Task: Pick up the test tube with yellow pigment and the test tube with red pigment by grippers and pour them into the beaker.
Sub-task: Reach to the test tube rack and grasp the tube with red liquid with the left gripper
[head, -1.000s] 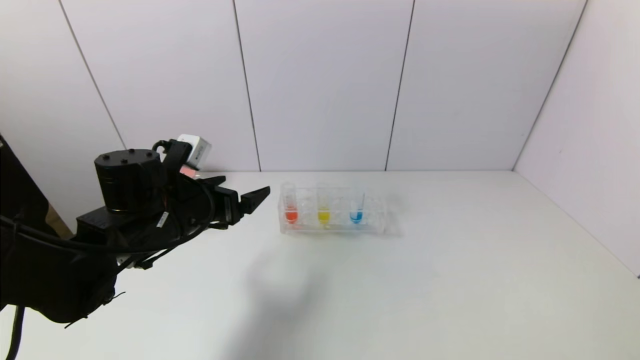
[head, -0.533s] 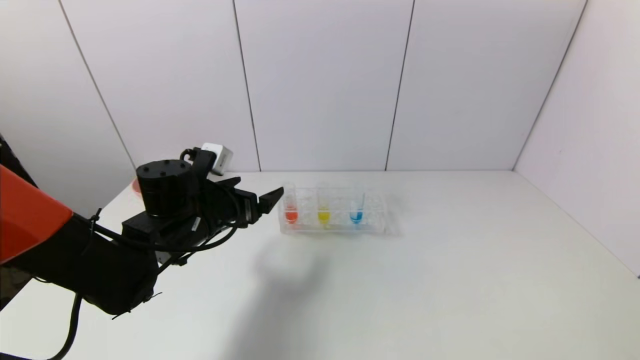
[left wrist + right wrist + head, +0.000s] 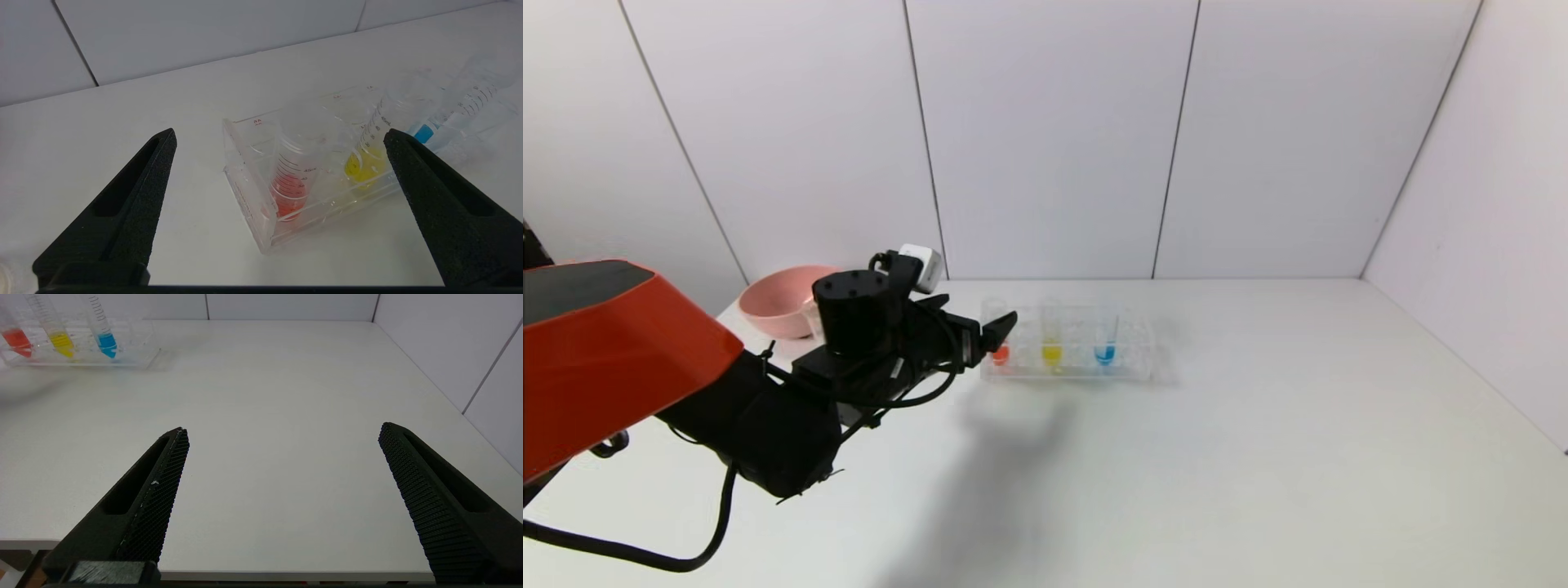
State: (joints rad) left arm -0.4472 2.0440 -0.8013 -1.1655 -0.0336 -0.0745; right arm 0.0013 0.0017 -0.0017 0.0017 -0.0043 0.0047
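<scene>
The test tube with red pigment (image 3: 1000, 354) (image 3: 288, 192) stands at the left end of a clear rack (image 3: 1131, 353), and the test tube with yellow pigment (image 3: 1051, 353) (image 3: 365, 165) stands beside it. My left gripper (image 3: 980, 309) (image 3: 280, 132) is open and empty. It hovers just left of the rack, with one fingertip close to the red tube's upper part. My right gripper (image 3: 284, 428) is open and empty, low over the table's near edge, far from the rack. Only a sliver of the beaker (image 3: 809, 320) shows behind the left arm.
A tube of blue liquid (image 3: 1104, 353) (image 3: 107, 341) stands in the same rack, to the right of the yellow one. A pink bowl (image 3: 778, 306) sits at the table's far left. White wall panels close off the back and the right side.
The left arm has swung right and forward, bringing its open gripper up to the rack's left end. The pink bowl behind it is now uncovered. The tubes have not moved.
</scene>
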